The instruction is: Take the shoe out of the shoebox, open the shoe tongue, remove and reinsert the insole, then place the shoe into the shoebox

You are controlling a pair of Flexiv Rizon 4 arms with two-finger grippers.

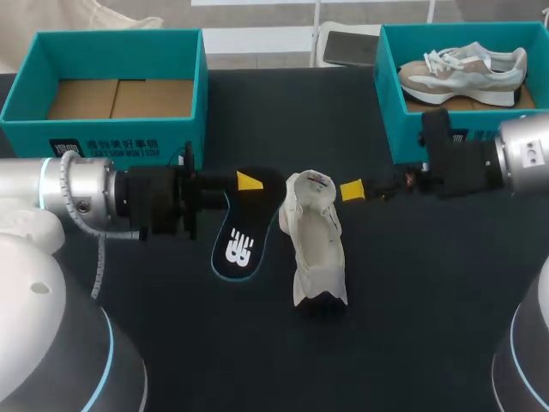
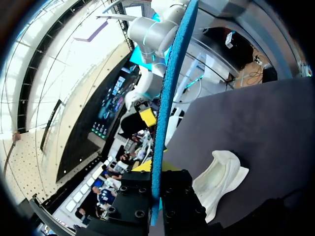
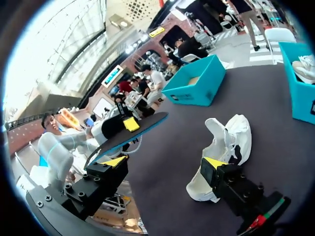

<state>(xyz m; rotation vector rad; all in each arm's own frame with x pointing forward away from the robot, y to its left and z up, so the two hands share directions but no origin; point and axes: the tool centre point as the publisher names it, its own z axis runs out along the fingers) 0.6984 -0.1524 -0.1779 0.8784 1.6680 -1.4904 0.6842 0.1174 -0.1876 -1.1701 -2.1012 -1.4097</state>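
Head view: soft, even overhead light, med. bright, no hard shadows. Dark table (image 1: 412, 292) soaks up light & shows almost no shadow. White shoe (image 1: 316, 240) stands out w/ strong contrast, nothing washed out. Mild sheen on metal of left arm (image 1: 77, 184). Inner walls of left shoebox (image 1: 120, 56) slightly shaded. Left wrist view: v. strong backlight, big washed-out glare beyond the insole (image 2: 165, 123), which is seen edge-on. Table looks paler grey there, w/ faint soft shadow beside shoe. Right wrist view: same bright glare far ahead, table evenly lit, shoe bright w/ soft shading in its folds.
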